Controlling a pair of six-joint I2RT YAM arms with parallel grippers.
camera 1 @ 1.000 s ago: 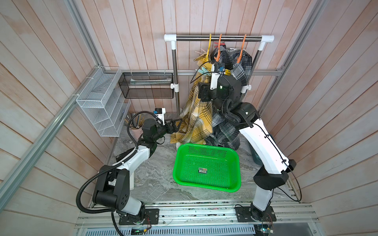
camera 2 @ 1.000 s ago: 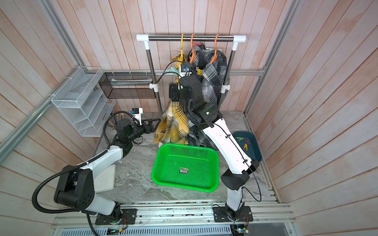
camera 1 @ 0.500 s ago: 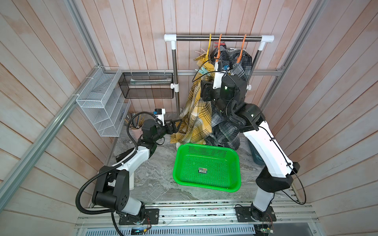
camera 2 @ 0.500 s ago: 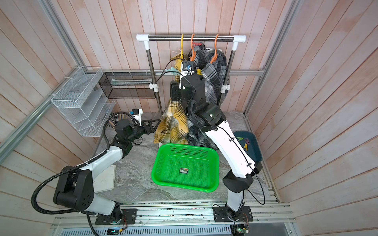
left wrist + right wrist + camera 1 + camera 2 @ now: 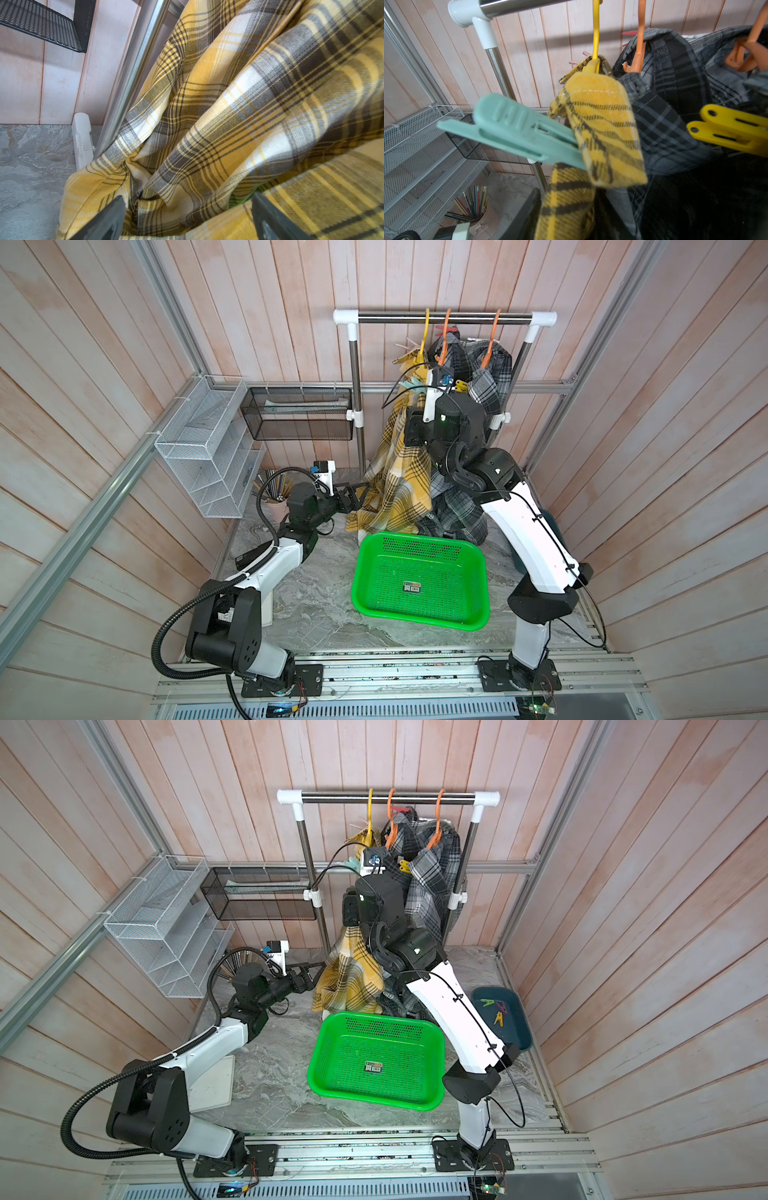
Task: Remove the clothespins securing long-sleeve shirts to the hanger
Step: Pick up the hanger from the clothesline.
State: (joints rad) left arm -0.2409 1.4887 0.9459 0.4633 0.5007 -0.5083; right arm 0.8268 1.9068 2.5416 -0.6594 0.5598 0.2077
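At the top of the clothes rack (image 5: 444, 316), the right gripper (image 5: 430, 383) reached up among the hung shirts. Both dark fingers (image 5: 527, 214) showed in its wrist view, with a strip of the yellow plaid shirt (image 5: 604, 128) hanging between them, so I could tell it was not clenched. Just above, a teal clothespin (image 5: 517, 133) bit the shirt's folded shoulder below the yellow hanger (image 5: 595, 41). A yellow clothespin (image 5: 733, 133) pinched the neighbouring grey plaid shirt (image 5: 675, 104). The pins looked light, rigid and sprung, best squeezed across their ribbed tail ends, since tugging would likely swing the limp cloth. Low down, the left gripper (image 5: 188, 197) stood released, jaws wide at the yellow shirt's lower folds.
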